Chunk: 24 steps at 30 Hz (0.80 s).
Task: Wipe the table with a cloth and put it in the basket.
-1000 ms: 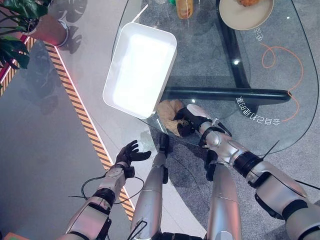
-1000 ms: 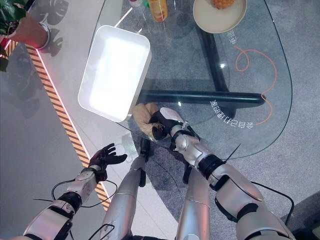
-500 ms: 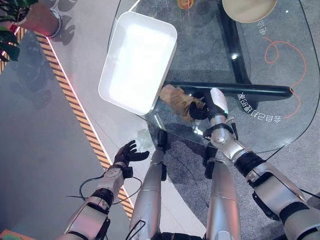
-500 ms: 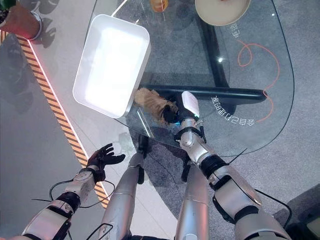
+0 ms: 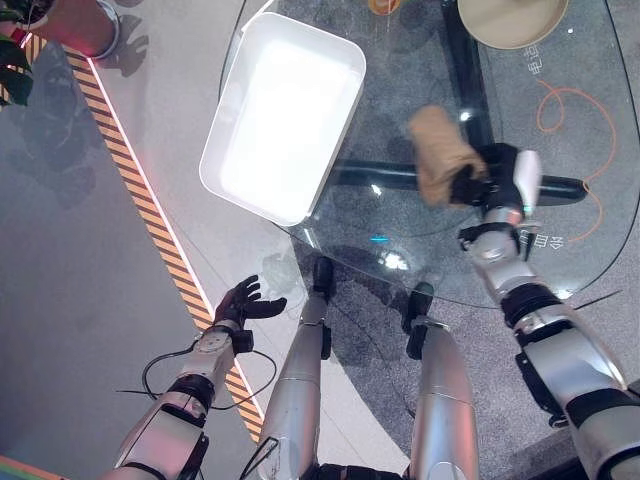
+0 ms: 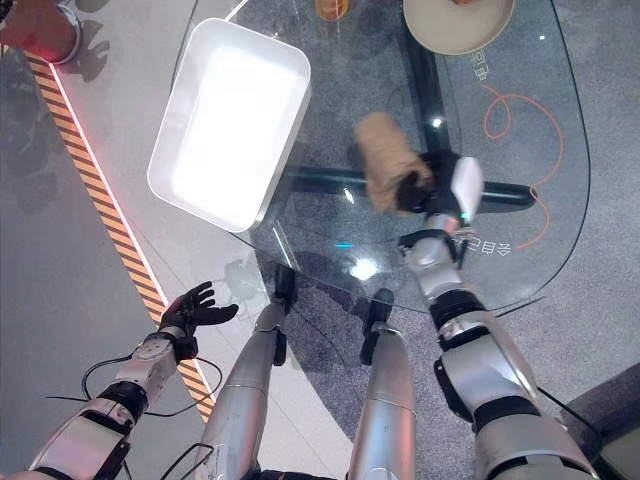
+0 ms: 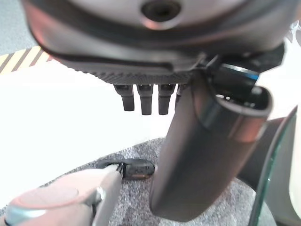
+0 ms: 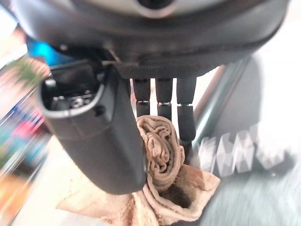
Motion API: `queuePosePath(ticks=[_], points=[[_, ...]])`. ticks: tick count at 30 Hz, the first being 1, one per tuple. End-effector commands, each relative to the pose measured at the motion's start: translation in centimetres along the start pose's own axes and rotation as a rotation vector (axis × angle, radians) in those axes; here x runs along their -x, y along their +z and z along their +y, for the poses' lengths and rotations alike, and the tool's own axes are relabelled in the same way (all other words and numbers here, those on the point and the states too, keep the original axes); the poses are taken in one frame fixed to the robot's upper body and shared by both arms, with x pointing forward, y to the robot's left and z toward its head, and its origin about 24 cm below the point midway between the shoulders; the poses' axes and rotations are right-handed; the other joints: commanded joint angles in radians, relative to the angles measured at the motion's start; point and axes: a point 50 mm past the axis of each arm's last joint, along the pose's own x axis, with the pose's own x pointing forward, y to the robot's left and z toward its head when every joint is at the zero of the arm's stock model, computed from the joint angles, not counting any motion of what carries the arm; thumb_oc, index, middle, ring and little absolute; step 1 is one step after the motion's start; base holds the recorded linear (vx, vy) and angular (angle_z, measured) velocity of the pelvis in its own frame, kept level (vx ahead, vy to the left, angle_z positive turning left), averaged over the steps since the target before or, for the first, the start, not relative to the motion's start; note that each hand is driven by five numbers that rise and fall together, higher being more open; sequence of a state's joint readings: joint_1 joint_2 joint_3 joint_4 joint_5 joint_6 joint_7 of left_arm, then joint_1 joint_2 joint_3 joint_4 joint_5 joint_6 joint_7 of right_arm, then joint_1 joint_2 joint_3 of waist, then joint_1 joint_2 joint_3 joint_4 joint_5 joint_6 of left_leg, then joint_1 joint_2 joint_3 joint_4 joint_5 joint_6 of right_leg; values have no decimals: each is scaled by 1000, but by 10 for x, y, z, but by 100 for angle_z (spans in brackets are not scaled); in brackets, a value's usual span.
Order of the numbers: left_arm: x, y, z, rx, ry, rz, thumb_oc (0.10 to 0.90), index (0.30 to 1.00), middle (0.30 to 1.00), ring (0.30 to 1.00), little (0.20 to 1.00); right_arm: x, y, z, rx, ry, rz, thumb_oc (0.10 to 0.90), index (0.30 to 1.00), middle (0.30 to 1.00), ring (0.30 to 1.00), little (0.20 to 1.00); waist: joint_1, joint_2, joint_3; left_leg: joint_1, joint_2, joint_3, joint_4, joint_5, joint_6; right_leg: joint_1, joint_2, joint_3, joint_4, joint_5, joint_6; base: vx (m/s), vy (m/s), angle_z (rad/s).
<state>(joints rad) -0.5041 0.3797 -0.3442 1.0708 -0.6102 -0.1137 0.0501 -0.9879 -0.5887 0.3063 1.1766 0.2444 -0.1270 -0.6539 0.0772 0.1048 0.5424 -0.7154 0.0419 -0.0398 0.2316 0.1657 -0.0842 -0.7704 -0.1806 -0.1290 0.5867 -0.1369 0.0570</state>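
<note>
Glass table (image 5: 420, 265): clear rounded top over a dark crossbar base; near rim at 6 o'clock of the head views, far rim toward 12 o'clock.
Left hand (image 5: 243, 302): nearest item, at 7 o'clock, off the table and above the floor; fingers straight and spread, grasping nothing. The left wrist view confirms extended fingers (image 7: 146, 99).
Striped floor tape (image 5: 150, 220): yellow-and-black band running from 11 o'clock down toward 7 o'clock, passing just beside the left hand.
Right hand (image 5: 495, 180): at 3 o'clock over the table, palm toward 9 o'clock, fingers and thumb clenched around the cloth. The right wrist view shows the fingers curled over a rolled fold, with the thumb alongside.
Cloth (image 5: 440, 152): tan, bunched; gripped at its 3 o'clock end by the right hand, above the crossbar near the table centre. Long axis runs roughly 11 o'clock to 5 o'clock; the free end points toward 11 o'clock. Whether its underside touches the glass cannot be determined.
Basket (image 5: 285, 115): white rectangular tub at 10 to 11 o'clock, seated on the table's left edge and overhanging it; long axis 1 o'clock to 7 o'clock. Interior brightly lit, no contents visible. The cloth lies outside it, well apart toward 3 o'clock.
Plate (image 5: 512, 18): beige round dish at 1 o'clock on the far rim; it holds an orange-brown item, cut off by the frame edge, not identifiable.
Orange container (image 6: 332, 8): at 12 o'clock, mostly cut off.
Plant pot (image 5: 80, 22): reddish, on the floor at 11 o'clock, with green leaves beside it.
</note>
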Motion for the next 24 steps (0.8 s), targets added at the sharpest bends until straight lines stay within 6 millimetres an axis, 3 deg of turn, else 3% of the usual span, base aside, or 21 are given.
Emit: queuePosePath(ticks=[1, 5, 24], points=[[7, -9, 35, -2, 76, 13, 800, 900, 900, 900, 900, -28, -27, -90, 6, -369, 133, 100, 300, 300, 300, 200, -19, -23, -22, 14, -41, 52, 141, -187, 67, 16, 46, -12, -123, 112, 18, 0, 0, 0], [8, -8, 43, 1, 85, 12, 800, 900, 900, 900, 900, -29, -37, -107, -32, -425, 191, 100, 300, 300, 300, 200, -23, -24, -22, 17, -39, 52, 140, -190, 65, 18, 45, -11, -126, 113, 22, 0, -1, -1], [9, 3, 65, 11, 110, -2, 800, 900, 900, 900, 900, -16, -83, -146, -161, -627, 445, 100, 300, 300, 300, 200, -37, -40, -22, 22, -29, 59, 119, -191, 59, 25, 56, -6, -155, 121, 31, -1, -1, -1]])
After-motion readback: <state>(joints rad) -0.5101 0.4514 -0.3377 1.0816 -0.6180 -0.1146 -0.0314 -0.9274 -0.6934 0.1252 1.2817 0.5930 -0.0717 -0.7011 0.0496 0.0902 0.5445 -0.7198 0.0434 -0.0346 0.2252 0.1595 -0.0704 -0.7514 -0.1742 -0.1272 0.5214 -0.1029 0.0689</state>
